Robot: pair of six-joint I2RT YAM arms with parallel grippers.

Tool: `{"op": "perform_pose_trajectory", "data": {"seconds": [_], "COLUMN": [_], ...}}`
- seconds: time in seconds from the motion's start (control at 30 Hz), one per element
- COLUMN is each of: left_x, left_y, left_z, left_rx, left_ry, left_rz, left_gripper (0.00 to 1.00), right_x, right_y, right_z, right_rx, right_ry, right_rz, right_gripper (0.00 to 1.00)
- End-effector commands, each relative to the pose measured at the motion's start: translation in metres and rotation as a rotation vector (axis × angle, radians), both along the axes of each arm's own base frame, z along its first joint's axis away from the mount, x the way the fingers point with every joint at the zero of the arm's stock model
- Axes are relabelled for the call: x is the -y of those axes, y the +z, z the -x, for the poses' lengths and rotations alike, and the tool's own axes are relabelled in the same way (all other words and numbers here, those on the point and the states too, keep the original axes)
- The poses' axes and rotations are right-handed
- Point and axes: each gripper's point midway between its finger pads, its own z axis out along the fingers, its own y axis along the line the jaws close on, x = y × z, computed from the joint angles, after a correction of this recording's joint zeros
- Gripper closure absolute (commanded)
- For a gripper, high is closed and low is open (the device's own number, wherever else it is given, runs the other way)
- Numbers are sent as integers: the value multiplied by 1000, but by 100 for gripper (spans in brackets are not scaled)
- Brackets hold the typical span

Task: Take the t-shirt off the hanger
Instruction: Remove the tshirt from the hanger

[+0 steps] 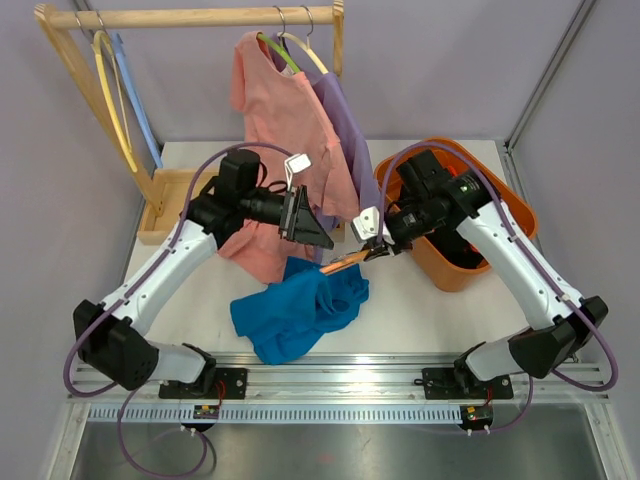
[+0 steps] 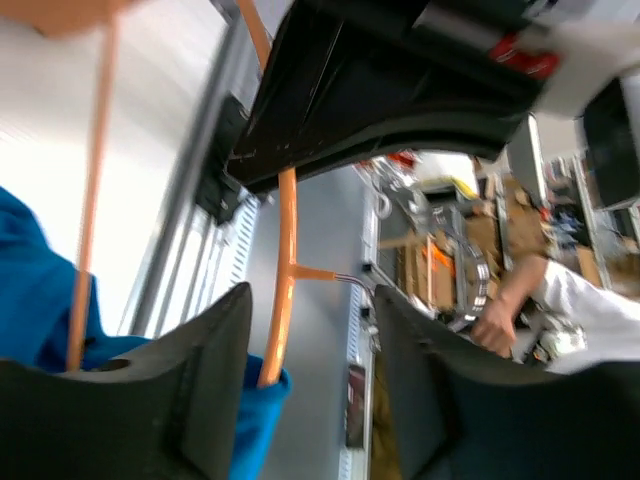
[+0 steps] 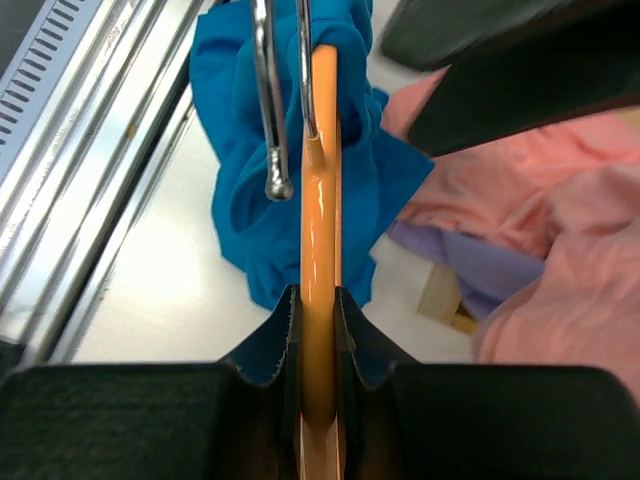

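Blue t-shirt lies in a soft heap on the white table, near the front and in the middle. One end of it is lifted up a little, because the orange hanger is still inside it. Blue cloth wraps round the hanger bar on both sides.

The right gripper is squeezed tight on the orange hanger. Its two black fingers press the bar from the left and the right, with bits of blue cloth just beside them. The hanger's metal hook sticks out past the fingers, over the blue t-shirt.

The left gripper is just to the left of the right one, a bit farther back. Its fingers stand wide apart. The orange bar is just beyond their tips, and they do not squeeze it.

A pink shirt and a purple shirt hang behind the arms on a wooden rack at the far side. The bottom of the pink shirt rests on the table behind the left gripper. An orange basket sits on the right, under the right arm.
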Motion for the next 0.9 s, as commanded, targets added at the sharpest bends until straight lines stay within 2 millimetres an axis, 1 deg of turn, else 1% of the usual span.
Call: {"op": "perform_pose_trajectory", "data": {"seconds": [0.0, 0.03, 0.07, 0.1, 0.13, 0.17, 0.2, 0.23, 0.27, 0.3, 0.33, 0.37, 0.4, 0.43, 0.47, 0.5, 0.53, 0.57, 0.6, 0.63, 0.67, 0.7, 0.73, 0.77, 0.8, 0.83, 0.87], "left_x": [-6, -11, -14, -18, -27, -36, -43, -54, -63, -70, -74, -78, -77, -82, -83, -79, -81, -81, -72, -74, -72, -64, -66, -68, -66, -69, -68], "left_y": [44, 55, 59, 62, 60, 63, 62, 59, 55, 49, 45, 31, 30, 25, 17, 7, -1, -8, -17, -22, -31, -35, -44, -51, -55, -57, -64], "left_z": [-20, -29, -33, -37, -52, -49, -51, -60, -55, -59, -57, -54, -45, -46, -43, -33, -34, -32, -21, -25, -23, -16, -26, -26, -27, -34, -37], "left_rx": [261, 325, 353, 378, 411, 426, 434, 443, 426, 421, 403, 374, 377, 361, 347, 336, 325, 321, 322, 326, 329, 343, 360, 367, 376, 387, 394], "left_ry": [156, 251, 296, 347, 458, 505, 552, 643, 688, 749, 782, 803, 807, 858, 872, 859, 896, 910, 881, 922, 923, 902, 951, 965, 970, 1010, 1021], "left_rz": [26, 13, 7, -12, -60, -83, -108, -149, -175, -207, -222, -261, -260, -281, -302, -317, -342, -364, -384, -415, -452, -474, -535, -579, -605, -629, -662], "left_gripper": [40, 36, 34, 29, 28, 27, 26, 26, 25, 25, 25, 25, 24, 24, 24, 24, 24, 24, 25, 25, 26, 26, 26, 27, 29, 31, 32], "right_x": [23, 27, 29, 30, 28, 28, 26, 25, 20, 19, 18, 17, 16, 14, 14, 13, 10, 6, 4, 1, -2, -4, -5, -6, -6, -7, -9], "right_y": [6, 7, 5, 6, 8, 10, 12, 15, 16, 17, 19, 20, 20, 17, 19, 19, 15, 19, 19, 16, 19, 20, 18, 21, 21, 22, 25], "right_z": [6, 7, 7, 6, 5, 5, 6, 7, 1, -1, -1, -8, -13, -17, -23, -27, -31, -33, -34, -36, -36, -36, -36, -35, -34, -33, -32], "right_rx": [-30, -52, -117, -148, -230, -267, -313, -354, -425, -448, -459, -486, -500, -532, -534, -546, -566, -590, -605, -626, -642, -651, -662, -669, -675, -681, -687], "right_ry": [-98, -137, -213, -254, -353, -396, -432, -473, -567, -602, -620, -687, -728, -758, -790, -814, -827, -835, -835, -835, -826, -822, -818, -809, -803, -799, -786], "right_rz": [12, 15, 26, 29, 22, 20, 13, 2, -24, -39, -50, -63, -68, -57, -63, -64, -55, -65, -63, -55, -62, -62, -55, -55, -54, -54, -62], "right_gripper": [100, 100, 100, 100, 100, 100, 100, 100, 100, 100, 100, 100, 100, 100, 100, 100, 100, 100, 100, 100, 100, 100, 100, 100, 100, 100, 100]}}
